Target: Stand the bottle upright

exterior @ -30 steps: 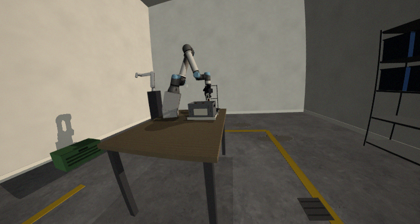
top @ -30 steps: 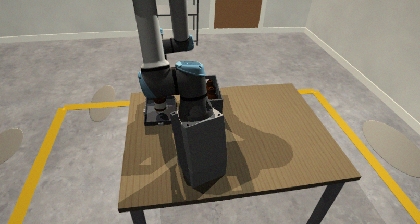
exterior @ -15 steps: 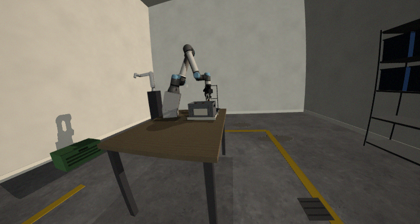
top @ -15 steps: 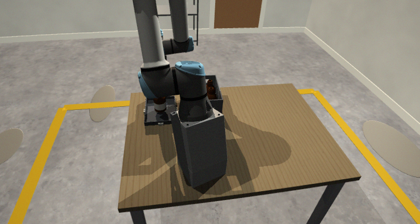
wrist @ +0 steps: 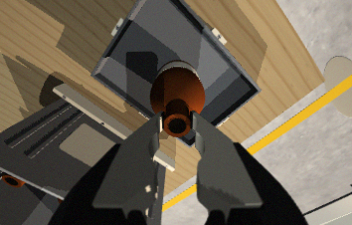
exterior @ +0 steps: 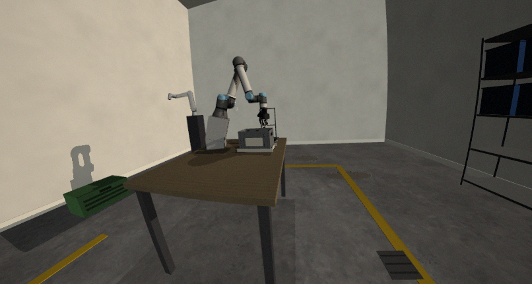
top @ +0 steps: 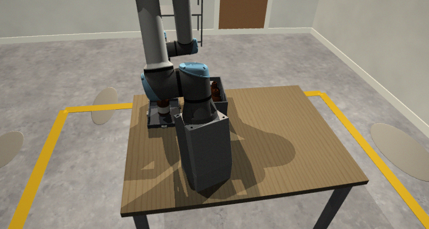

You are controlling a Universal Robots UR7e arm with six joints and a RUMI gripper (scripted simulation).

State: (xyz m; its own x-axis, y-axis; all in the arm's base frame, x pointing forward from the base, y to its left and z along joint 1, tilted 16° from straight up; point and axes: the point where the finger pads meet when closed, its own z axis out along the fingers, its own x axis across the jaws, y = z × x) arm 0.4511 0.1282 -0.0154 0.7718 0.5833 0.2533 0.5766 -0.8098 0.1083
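My gripper [wrist: 177, 112] [exterior: 263, 122] is shut on the neck of a brown bottle [wrist: 177, 92] [top: 163, 108] with a white label. I hold it upright over the dark grey tray [wrist: 110, 70] [top: 158, 125]. Its base is low inside the tray, and I cannot tell whether it touches the floor. The grey crate [top: 221, 105] [exterior: 255, 139] [wrist: 52, 144] stands right beside the tray. Other brown bottles [top: 214, 90] stand in it, and one shows in the wrist view [wrist: 12, 180]. In the top view the arm hides my fingers.
The arm's grey base pedestal [top: 207, 149] stands on the wooden table [top: 285, 143] in front of the crate. The tray sits near the table's far left corner, close to the edge. Yellow floor tape [top: 39, 164] runs around the table.
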